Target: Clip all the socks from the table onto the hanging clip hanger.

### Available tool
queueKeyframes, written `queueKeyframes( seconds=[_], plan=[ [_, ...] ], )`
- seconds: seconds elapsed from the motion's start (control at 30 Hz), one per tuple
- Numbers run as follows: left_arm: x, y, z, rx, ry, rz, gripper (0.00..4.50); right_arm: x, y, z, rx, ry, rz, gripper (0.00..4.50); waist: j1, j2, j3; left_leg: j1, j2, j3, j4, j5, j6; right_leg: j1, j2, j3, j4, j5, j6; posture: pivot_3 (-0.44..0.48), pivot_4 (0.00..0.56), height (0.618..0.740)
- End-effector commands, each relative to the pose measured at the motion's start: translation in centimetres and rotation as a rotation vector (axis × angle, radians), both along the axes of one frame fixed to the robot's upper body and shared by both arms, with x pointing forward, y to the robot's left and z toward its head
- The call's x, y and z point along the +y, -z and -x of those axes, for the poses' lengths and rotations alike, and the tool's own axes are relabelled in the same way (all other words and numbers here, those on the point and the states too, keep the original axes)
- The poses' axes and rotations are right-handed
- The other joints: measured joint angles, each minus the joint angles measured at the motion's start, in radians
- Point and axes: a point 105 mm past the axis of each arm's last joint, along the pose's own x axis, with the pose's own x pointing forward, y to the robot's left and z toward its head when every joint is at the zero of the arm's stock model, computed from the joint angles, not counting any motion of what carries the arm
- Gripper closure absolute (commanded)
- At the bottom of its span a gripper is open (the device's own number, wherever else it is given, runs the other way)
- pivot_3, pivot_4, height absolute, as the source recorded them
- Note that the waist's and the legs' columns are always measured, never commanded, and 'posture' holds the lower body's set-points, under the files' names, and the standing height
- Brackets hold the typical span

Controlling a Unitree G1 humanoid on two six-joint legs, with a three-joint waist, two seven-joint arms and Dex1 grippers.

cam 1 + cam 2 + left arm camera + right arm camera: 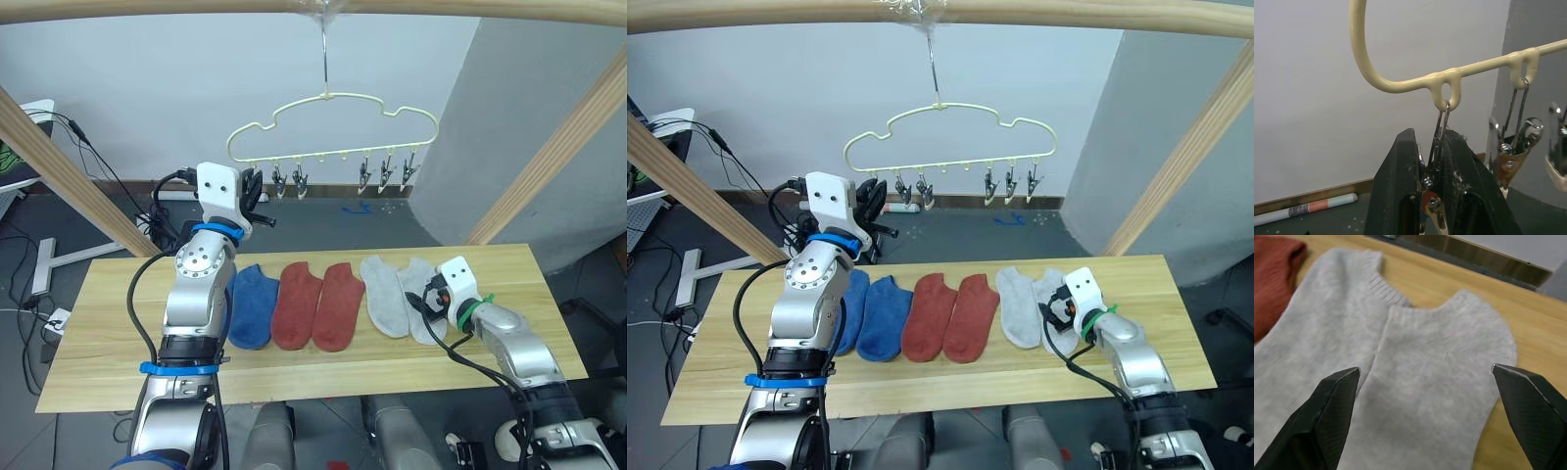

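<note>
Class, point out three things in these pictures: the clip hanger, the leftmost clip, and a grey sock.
clip hanger (pixel 333 96): left eye view, top of wire outline.
leftmost clip (pixel 1439 128): left wrist view, metal wire loop.
grey sock (pixel 1435 382): right wrist view, mid fabric.

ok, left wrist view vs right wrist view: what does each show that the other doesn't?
Left wrist view: the left hand shut on a metal clip hanging from the pale yellow clip hanger, with more clips beside it.
Right wrist view: the right hand open just above the two grey socks, a rust red sock beside them, all on the table.
Shared: each looks along its own black fingers, with a pale wall and baseboard behind.
</note>
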Motion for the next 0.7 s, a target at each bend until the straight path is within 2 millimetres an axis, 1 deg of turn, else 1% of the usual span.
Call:
queueKeyframes(
  seconds=[0.03, 0.07, 0.1, 0.17, 0.27, 0.37, 0.4, 0.43, 0.5, 0.53, 0.6, 0.63, 0.67, 0.7],
  plan=[
    [-0.6, -1.1, 0.3, -0.039, 0.018, 0.008, 4.26, -0.5, 0.9, -0.4, 0.005, 0.017, 0.012, 0.0, 0.003, 0.0, 0.0, 0.0, 0.0, 0.0, 0.0, 0.0, 0.0, 0.0, 0.0, 0.0, 0.0, 0.0, 0.0, -0.02, 0.252, 0.74],
    [-0.6, -1.1, 0.3, -0.038, 0.019, 0.008, 4.26, -0.3, 1.1, -0.4, 0.008, 0.004, 0.02, 0.0, 0.003, 0.0, 0.0, -0.001, 0.0, 0.0, 0.0, 0.0, 0.0, 0.0, 0.0, 0.0, 0.0, 0.0, 0.0, -0.022, 0.247, 0.74],
    [-0.6, -1.1, 0.3, -0.037, 0.019, 0.008, 4.26, -0.2, 1.8, -0.2, 0.024, -0.02, 0.052, 0.17, 0.003, 0.0, 0.0, -0.001, 0.0, 0.0, 0.0, 0.0, 0.0, 0.0, 0.0, 0.0, -0.001, 0.0, 0.0, -0.022, 0.247, 0.74],
    [-0.5, -1.0, 0.3, -0.036, 0.02, 0.009, 4.26, -0.8, 3.2, 0.3, 0.063, -0.042, 0.122, 0.62, 0.002, 0.0, -0.001, 0.0, 0.0, 0.0, 0.0, 0.0, 0.0, 0.0, 0.0, 0.0, -0.001, 0.001, -0.002, -0.018, 0.239, 0.74],
    [-0.5, -1.0, 0.5, -0.037, 0.022, 0.004, 4.26, -1.8, 4.5, 1.3, 0.105, -0.05, 0.156, 1.67, 0.003, 0.0, -0.002, 0.001, 0.0, 0.0, 0.0, 0.0, 0.0, 0.002, 0.0, 0.0, 0.0, 0.001, -0.001, -0.013, 0.231, 0.74],
    [-0.2, -0.9, 0.7, -0.032, 0.021, 0.002, 4.26, -2.3, 4.6, 2.0, 0.112, -0.066, 0.165, 2.78, 0.006, -0.001, -0.004, 0.002, 0.0, 0.0, 0.001, 0.0, 0.0, 0.005, 0.0, 0.0, -0.001, 0.001, 0.0, -0.013, 0.231, 0.74],
    [0.0, -0.8, 0.7, -0.027, 0.023, 0.003, 4.26, -2.5, 4.4, 2.1, 0.106, -0.069, 0.16, 3.09, 0.007, -0.001, -0.004, 0.003, 0.0, -0.001, 0.002, 0.0, 0.0, 0.005, 0.0, 0.0, -0.001, 0.001, 0.001, -0.013, 0.231, 0.74],
    [0.2, -0.8, 0.7, -0.024, 0.024, -0.007, 4.26, -2.7, 4.1, 2.2, 0.094, -0.081, 0.163, 3.53, 0.008, -0.001, -0.004, 0.003, 0.0, -0.001, 0.002, 0.0, 0.0, 0.006, 0.0, 0.0, -0.001, 0.002, 0.001, -0.013, 0.231, 0.74],
    [0.4, -0.8, 0.7, -0.023, 0.026, -0.019, 4.26, -2.9, 3.7, 2.3, 0.08, -0.096, 0.17, 4.28, 0.007, -0.001, -0.004, 0.003, 0.0, -0.001, 0.003, 0.0, 0.0, 0.006, 0.0, 0.0, -0.001, 0.002, 0.001, -0.013, 0.231, 0.74],
    [0.6, -0.8, 0.7, -0.022, 0.026, -0.02, 4.26, -3.0, 3.5, 2.4, 0.067, -0.111, 0.194, 4.46, 0.006, -0.001, -0.004, 0.003, 0.0, -0.001, 0.003, 0.0, 0.0, 0.006, 0.0, 0.0, -0.001, 0.002, 0.001, -0.013, 0.231, 0.74],
    [0.7, -0.8, 0.6, -0.012, 0.034, -0.015, 4.26, -3.1, 2.9, 2.4, 0.027, -0.152, 0.246, 4.46, 0.005, -0.001, -0.004, 0.005, 0.0, 0.0, 0.003, 0.0, 0.0, 0.008, 0.0, 0.0, -0.001, 0.002, 0.001, -0.013, 0.231, 0.74],
    [0.9, -0.6, 0.5, 0.031, 0.068, 0.039, 4.26, -2.1, 1.0, 2.1, -0.067, -0.233, 0.295, 4.46, 0.006, -0.001, -0.003, 0.006, 0.0, 0.0, 0.003, 0.0, 0.0, 0.009, 0.0, 0.0, -0.001, 0.002, 0.001, 0.0, 0.242, 0.74],
    [0.9, -0.5, 0.5, 0.062, 0.097, 0.078, 4.26, -1.3, -0.3, 2.1, -0.134, -0.292, 0.327, 4.46, 0.005, -0.001, -0.003, 0.006, 0.0, 0.0, 0.003, 0.0, 0.0, 0.009, 0.0, 0.0, -0.001, 0.002, 0.001, 0.0, 0.242, 0.74],
    [1.2, -0.6, 0.4, 0.108, 0.132, 0.15, 4.26, 0.4, -2.2, 2.2, -0.204, -0.356, 0.306, 4.46, 0.004, -0.001, -0.003, 0.006, -0.001, 0.0, 0.003, 0.0, 0.0, 0.009, 0.0, 0.0, -0.001, 0.002, 0.001, 0.002, 0.249, 0.74]
  ],
)
